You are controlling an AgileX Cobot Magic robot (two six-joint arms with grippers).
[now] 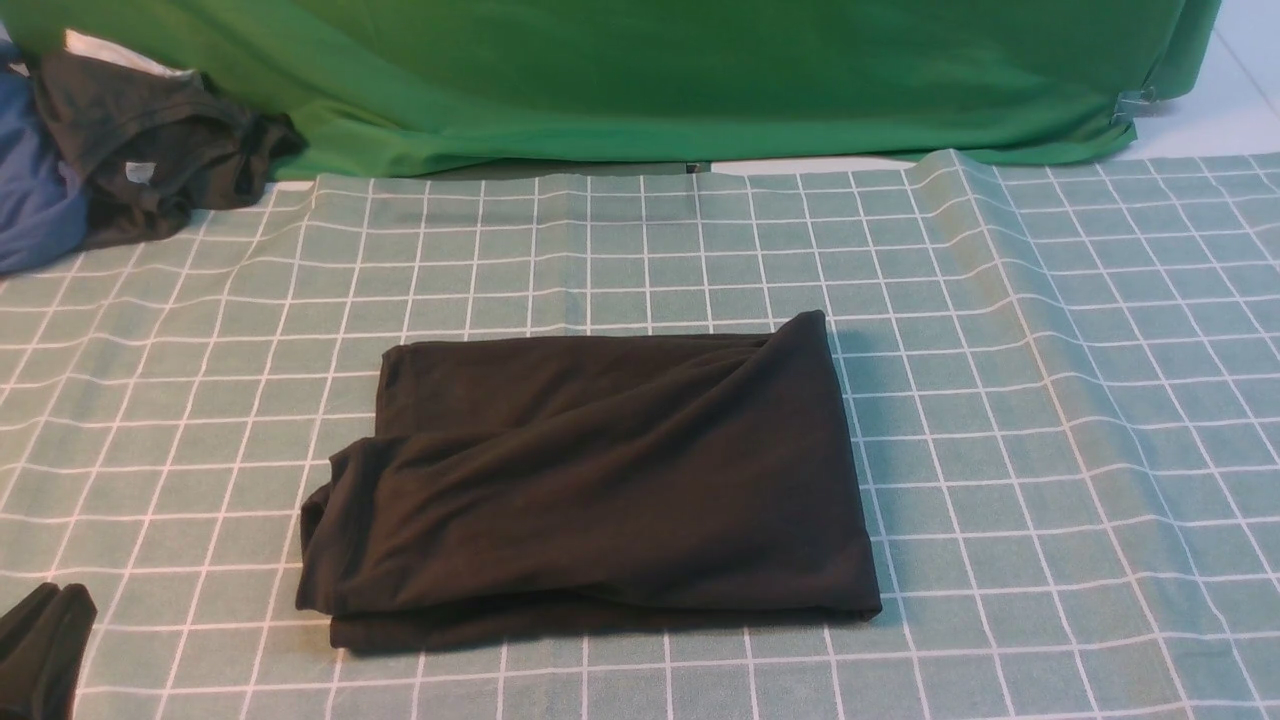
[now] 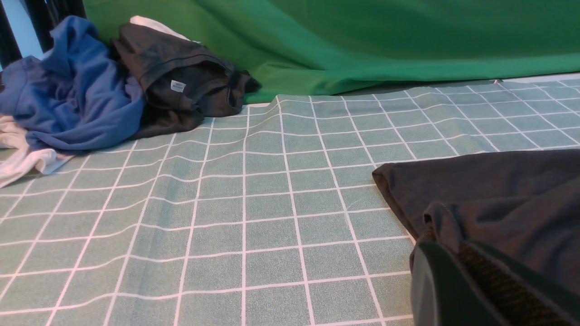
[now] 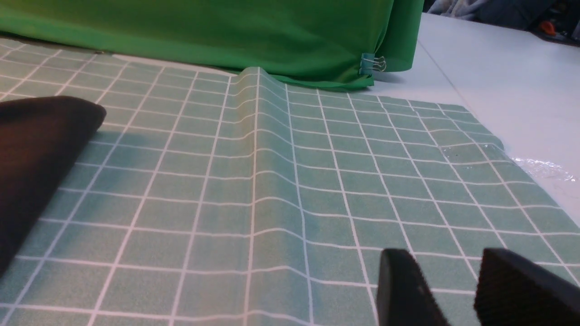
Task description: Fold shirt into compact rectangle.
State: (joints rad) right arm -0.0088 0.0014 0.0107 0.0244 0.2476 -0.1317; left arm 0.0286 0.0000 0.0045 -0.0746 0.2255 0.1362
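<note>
The black shirt [image 1: 600,470] lies folded into a rough rectangle in the middle of the checked tablecloth [image 1: 1050,400], with slanted creases across its top layer. No label or print shows. My left gripper [image 1: 45,610] sits at the near left corner, well clear of the shirt, its fingers together and holding nothing. In the left wrist view the shirt [image 2: 498,190] lies just beyond the left gripper [image 2: 446,246]. The right gripper [image 3: 446,258] is open over bare tablecloth, with the shirt's end [image 3: 31,149] far off to its side. It is outside the front view.
A dark grey-brown garment with a pale tag [image 1: 150,150] and a blue garment [image 1: 30,190] are piled at the back left, with white cloth [image 2: 22,158] beside them. The big green cloth [image 1: 650,70] hangs across the back. A raised crease [image 3: 256,136] runs through the tablecloth.
</note>
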